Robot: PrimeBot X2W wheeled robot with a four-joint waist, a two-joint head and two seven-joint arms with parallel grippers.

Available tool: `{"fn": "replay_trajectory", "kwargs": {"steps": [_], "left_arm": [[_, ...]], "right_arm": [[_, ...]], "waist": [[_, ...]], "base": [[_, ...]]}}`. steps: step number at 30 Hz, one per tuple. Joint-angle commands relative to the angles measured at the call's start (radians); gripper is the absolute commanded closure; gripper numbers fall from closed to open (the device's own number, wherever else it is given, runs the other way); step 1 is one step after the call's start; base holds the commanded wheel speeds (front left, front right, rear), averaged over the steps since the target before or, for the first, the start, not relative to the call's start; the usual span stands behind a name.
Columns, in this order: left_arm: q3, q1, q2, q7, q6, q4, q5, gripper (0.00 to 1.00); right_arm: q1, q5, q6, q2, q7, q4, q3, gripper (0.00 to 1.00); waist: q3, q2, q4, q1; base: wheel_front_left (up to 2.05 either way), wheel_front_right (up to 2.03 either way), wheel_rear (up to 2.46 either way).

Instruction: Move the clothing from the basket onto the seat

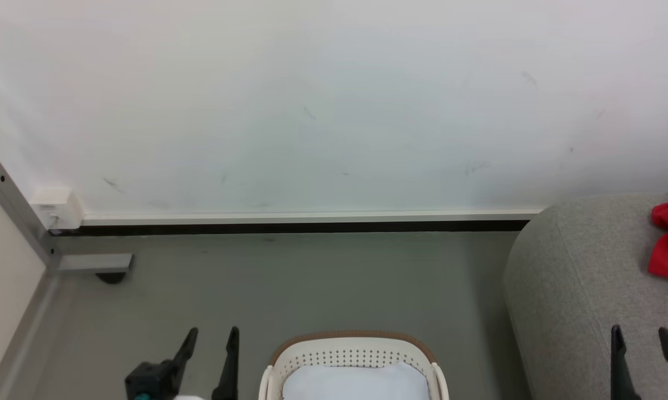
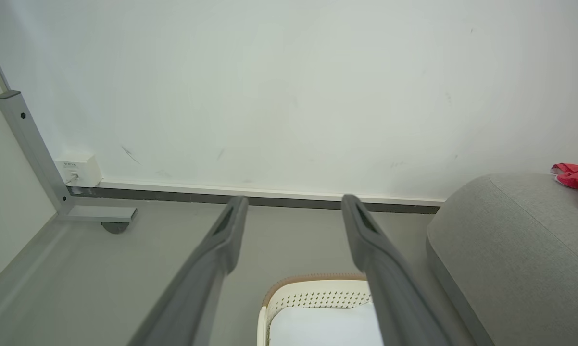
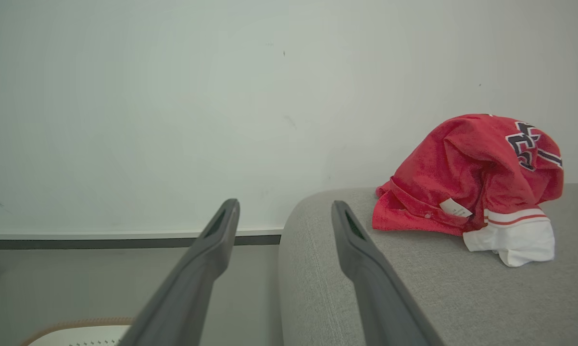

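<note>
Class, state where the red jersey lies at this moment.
The crumpled red and white sports jersey lies on the large light grey fabric seat, at the right of the right wrist view, near the white wall.

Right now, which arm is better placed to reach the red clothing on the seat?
Right, probably. The right claw hangs open at the seat, with the clothing ahead of it. The left claw is over floor on the far side of the basket.
</note>
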Motion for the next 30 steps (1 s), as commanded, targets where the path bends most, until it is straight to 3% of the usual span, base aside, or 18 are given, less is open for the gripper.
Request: {"fn": "replay_trajectory", "kwargs": {"steps": [1,16,30], "left_arm": [[0.015,0.020,0.000,-0.002,-0.005,-0.002,0.016,0.00],[0.134,0.072,-0.082,-0.002,-0.105,-0.016,0.141,0.00],[0.198,0.064,-0.128,-0.002,-0.172,0.007,0.192,0.00]], "right_arm": [[0.020,0.004,-0.002,0.002,-0.009,0.006,0.007,0.00],[0.037,0.073,-0.002,0.002,-0.025,0.072,0.106,0.00],[0.024,0.082,-0.002,0.002,-0.025,0.066,0.122,0.00]], "waist": [[-0.007,-0.0001,0.008,0.0002],[-0.024,-0.0001,0.035,0.0002],[-0.012,-0.0001,0.030,0.0002]], "base": [[0.00,0.00,0.00],[0.00,0.00,0.00],[0.00,0.00,0.00]]}}
